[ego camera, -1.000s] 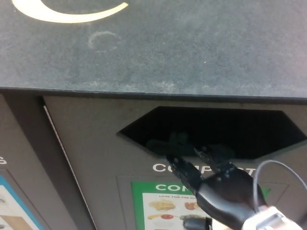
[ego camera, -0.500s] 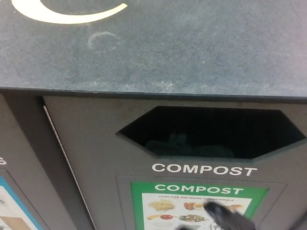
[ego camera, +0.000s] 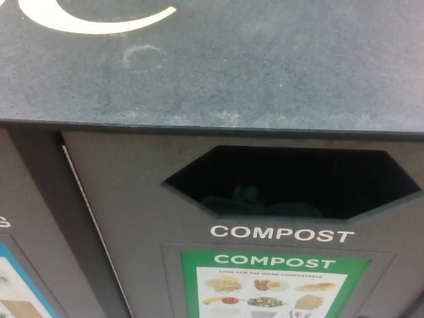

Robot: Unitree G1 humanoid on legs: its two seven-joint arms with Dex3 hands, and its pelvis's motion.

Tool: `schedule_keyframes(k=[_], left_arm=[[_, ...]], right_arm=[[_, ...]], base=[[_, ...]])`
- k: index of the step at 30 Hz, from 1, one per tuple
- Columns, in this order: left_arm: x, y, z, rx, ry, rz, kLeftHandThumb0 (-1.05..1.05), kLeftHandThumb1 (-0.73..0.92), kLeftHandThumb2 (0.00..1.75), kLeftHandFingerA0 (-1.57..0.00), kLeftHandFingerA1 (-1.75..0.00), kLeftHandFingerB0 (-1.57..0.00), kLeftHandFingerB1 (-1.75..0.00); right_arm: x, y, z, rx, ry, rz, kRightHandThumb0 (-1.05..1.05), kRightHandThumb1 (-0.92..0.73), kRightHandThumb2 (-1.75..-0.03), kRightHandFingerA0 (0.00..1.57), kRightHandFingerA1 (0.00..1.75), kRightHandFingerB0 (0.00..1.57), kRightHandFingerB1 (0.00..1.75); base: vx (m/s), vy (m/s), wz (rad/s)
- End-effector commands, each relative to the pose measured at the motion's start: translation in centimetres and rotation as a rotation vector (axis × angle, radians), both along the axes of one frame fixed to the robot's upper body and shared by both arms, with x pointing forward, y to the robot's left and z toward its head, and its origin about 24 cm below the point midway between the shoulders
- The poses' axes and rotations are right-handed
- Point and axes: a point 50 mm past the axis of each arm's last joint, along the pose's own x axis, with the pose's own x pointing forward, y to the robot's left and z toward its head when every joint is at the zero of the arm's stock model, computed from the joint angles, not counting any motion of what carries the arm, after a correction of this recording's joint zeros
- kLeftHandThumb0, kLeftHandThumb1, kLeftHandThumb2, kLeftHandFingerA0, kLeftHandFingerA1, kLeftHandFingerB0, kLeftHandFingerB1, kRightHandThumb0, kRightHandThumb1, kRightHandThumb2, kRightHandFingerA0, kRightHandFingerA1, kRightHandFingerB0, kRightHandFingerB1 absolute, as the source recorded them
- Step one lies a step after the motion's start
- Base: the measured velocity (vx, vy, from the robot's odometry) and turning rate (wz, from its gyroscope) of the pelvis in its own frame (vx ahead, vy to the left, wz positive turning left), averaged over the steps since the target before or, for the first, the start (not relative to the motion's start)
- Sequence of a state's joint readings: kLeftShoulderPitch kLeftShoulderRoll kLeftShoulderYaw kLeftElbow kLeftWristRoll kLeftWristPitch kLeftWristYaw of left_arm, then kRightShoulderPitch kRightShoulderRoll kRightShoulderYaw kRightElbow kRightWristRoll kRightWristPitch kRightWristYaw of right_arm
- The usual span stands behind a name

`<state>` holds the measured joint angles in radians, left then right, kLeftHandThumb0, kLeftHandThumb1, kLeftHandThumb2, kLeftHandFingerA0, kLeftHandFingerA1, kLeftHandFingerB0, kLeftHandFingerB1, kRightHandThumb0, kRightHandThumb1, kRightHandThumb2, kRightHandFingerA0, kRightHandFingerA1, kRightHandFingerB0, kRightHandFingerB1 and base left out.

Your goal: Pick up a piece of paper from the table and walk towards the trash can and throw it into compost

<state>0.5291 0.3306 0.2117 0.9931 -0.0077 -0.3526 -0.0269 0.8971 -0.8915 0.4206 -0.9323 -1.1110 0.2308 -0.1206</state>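
Since neither hand is in view and faint pale shapes, possibly the paper, lie inside the compost opening above the green label, the drop should be confirmed before retreat.

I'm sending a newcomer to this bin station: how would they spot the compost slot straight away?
Start at the dark speckled bin top and drop to the front panel under its edge. The compost slot is the wide six-sided black hole there. White COMPOST lettering sits right below it, above a green food-picture label; the panel to its left has a blue label instead.
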Motion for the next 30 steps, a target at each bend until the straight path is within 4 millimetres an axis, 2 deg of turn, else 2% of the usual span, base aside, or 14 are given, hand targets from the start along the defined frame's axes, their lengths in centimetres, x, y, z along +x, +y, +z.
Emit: schedule_keyframes(k=[1,2,5,8,12,13,15,17,18,24,25,27,28,30], left_arm=[[-0.3,0.9,0.7,0.010,-0.039,0.011,-0.03,0.57,1.09,-0.98,-1.01,-0.88,-0.93],[-0.2,0.8,0.7,0.011,-0.039,0.006,-0.04,0.65,0.92,-0.99,-1.07,-0.91,-0.98],[0.0,0.8,0.6,0.012,-0.040,-0.002,-0.05,0.66,0.92,-0.98,-1.07,-0.92,-0.97],[0.1,0.8,0.5,0.017,-0.032,0.002,-0.05,0.64,0.93,-1.01,-1.06,-0.89,-0.92],[0.4,0.8,0.4,0.008,-0.035,-0.004,-0.04,0.67,0.90,-0.98,-1.05,-0.87,-0.92],[0.4,0.8,0.3,0.008,-0.033,-0.006,-0.04,0.56,1.08,-0.99,-1.01,-0.88,-0.93],[0.4,0.8,0.3,0.011,-0.028,-0.009,-0.04,0.56,1.08,-0.99,-1.01,-0.88,-0.93],[0.3,0.9,0.6,0.030,-0.026,-0.025,-0.05,0.66,0.89,-0.95,-1.05,-0.89,-0.93],[0.2,0.9,0.7,0.040,-0.019,-0.035,-0.03,0.55,1.09,-1.01,-1.02,-0.92,-0.96],[0.1,1.0,0.7,0.050,-0.009,-0.046,-0.03,0.55,1.09,-1.01,-1.02,-0.92,-0.96],[0.2,1.2,0.8,0.040,-0.014,-0.036,-0.05,0.67,0.89,-0.96,-1.03,-0.88,-0.95],[0.2,1.2,0.8,0.043,-0.018,-0.033,-0.07,0.68,0.82,-0.96,-1.00,-0.87,-0.89],[0.2,1.2,0.8,0.038,-0.023,-0.028,-0.06,0.56,1.08,-0.97,-1.00,-0.87,-0.92],[0.2,1.2,0.8,0.030,-0.031,-0.022,-0.06,0.56,1.08,-0.97,-1.00,-0.87,-0.92]], right_arm=[[0.4,-14.0,6.4,0.461,-0.735,-0.517,-0.08,-0.60,-1.04,1.07,0.90,0.98,0.83],[0.6,-16.2,5.2,0.484,-0.729,-0.648,-0.09,-0.57,-1.13,1.07,1.33,0.97,1.14],[0.6,-19.7,2.7,0.552,-0.704,-0.874,-0.07,-0.59,-1.15,1.10,1.35,0.95,1.18],[1.1,-23.2,-1.8,0.700,-0.469,-1.205,-0.03,-0.57,-1.19,1.22,1.23,1.03,1.11],[0.7,-24.0,-4.2,0.682,-0.353,-1.303,-0.08,-0.51,-1.23,1.09,1.38,1.00,1.23],[0.5,-24.0,-4.6,0.668,-0.335,-1.303,-0.06,-0.48,-1.29,1.07,1.38,0.99,1.24],[0.4,-23.9,-5.0,0.656,-0.321,-1.293,-0.06,-0.48,-1.29,1.07,1.38,0.99,1.24],[-0.2,-23.2,-6.7,0.618,-0.199,-1.259,-0.08,-0.51,-1.25,1.01,1.46,0.95,1.31],[-0.5,-22.8,-7.2,0.594,-0.145,-1.238,-0.09,-0.51,-1.26,0.94,1.57,0.88,1.39],[-0.9,-22.7,-7.6,0.580,-0.105,-1.212,-0.09,-0.51,-1.26,0.94,1.57,0.88,1.39],[-1.6,-23.3,-8.7,0.586,-0.024,-1.291,-0.10,-0.47,-1.25,0.92,1.60,0.87,1.42],[-2.0,-23.8,-9.5,0.575,0.013,-1.312,-0.08,-0.49,-1.25,0.91,1.52,0.91,1.33],[-2.2,-23.9,-9.8,0.572,0.030,-1.324,-0.10,-0.50,-1.25,0.92,1.52,0.92,1.34],[-2.3,-24.1,-10.0,0.574,0.046,-1.338,-0.10,-0.50,-1.25,0.92,1.52,0.92,1.34]], base=[[0.00,0.000,0.00],[0.00,0.000,0.00],[0.00,0.000,0.00],[0.00,0.000,0.00],[0.00,0.000,0.00],[0.00,0.000,0.00],[0.00,0.000,0.00],[0.00,0.000,0.00],[0.00,0.000,0.00],[0.00,0.000,0.00],[0.00,0.000,0.00],[0.00,0.000,0.00],[0.00,0.000,0.00],[0.00,0.000,0.00]])
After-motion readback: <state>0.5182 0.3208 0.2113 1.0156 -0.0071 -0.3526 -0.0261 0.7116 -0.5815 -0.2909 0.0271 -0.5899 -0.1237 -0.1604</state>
